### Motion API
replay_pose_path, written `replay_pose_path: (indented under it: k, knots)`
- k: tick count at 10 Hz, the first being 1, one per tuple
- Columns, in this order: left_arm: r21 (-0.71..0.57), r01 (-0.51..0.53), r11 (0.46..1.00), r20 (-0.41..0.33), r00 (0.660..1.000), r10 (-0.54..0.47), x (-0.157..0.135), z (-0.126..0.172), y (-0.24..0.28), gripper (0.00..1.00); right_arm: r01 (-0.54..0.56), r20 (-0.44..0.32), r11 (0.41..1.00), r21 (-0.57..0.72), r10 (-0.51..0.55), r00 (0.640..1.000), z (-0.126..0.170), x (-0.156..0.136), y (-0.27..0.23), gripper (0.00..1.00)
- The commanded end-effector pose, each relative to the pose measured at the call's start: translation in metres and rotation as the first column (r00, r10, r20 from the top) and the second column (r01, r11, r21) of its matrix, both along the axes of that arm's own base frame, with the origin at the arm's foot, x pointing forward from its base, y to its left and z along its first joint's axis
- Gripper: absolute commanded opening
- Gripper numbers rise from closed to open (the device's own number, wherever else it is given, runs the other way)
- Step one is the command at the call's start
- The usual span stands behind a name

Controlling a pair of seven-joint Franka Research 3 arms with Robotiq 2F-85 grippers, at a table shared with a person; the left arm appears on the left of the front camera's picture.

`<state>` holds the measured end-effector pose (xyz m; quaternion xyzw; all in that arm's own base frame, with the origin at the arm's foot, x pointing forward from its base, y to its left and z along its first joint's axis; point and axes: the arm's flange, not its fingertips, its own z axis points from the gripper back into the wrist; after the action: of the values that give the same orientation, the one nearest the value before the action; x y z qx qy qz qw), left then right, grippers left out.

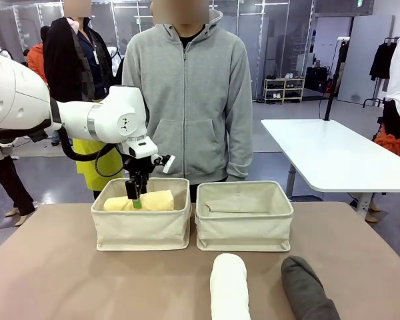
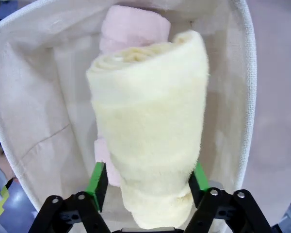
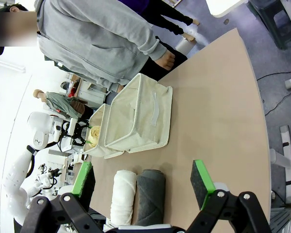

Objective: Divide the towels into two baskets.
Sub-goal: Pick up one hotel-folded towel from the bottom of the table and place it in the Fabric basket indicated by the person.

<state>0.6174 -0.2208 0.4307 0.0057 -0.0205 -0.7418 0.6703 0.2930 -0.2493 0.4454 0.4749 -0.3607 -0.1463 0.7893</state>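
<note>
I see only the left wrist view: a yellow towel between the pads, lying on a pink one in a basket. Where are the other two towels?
Observer: The white towel and the grey towel lie side by side on the table, in front of the right basket.
Operator: Is something in that basket?
Observer: In the right wrist view its inside looks empty.
Operator: And the right hand?
Observer: The right hand is open and holds nothing.

The left arm (image 1: 13, 93) enters from 9 o'clock. Its wrist (image 1: 123, 123) bends downward, so the left gripper (image 1: 137, 199) points toward 6 o'clock with jaws apart; clamping cannot be determined. The right gripper (image 3: 142, 180) has its jaws spread wide, gripping nothing.
</note>
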Motion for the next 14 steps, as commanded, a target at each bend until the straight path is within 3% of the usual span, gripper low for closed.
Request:
replay_pose_path:
  k: [1, 5, 6, 14]
  knots:
    - [0.022, -0.026, 0.999, 0.014, 1.000, 0.026, -0.003, 0.013, 0.004, 1.00, 0.001, 0.011, 1.000, 0.006, -0.001, 1.000, 0.002, -0.001, 0.001, 1.00]
    - [0.013, -0.055, 0.998, 0.031, 0.998, 0.054, -0.013, 0.029, 0.011, 1.00, 0.001, 0.011, 1.000, 0.006, -0.001, 1.000, 0.002, -0.001, 0.001, 1.00]
    - [-0.004, -0.021, 1.000, 0.035, 0.999, 0.022, -0.002, 0.025, 0.005, 1.00, 0.001, 0.011, 1.000, 0.006, -0.001, 1.000, 0.002, -0.001, 0.001, 1.00]
    - [-0.004, -0.021, 1.000, 0.035, 0.999, 0.022, -0.002, 0.025, 0.005, 1.00, 0.001, 0.011, 1.000, 0.006, -0.001, 1.000, 0.002, -0.001, 0.001, 1.00]
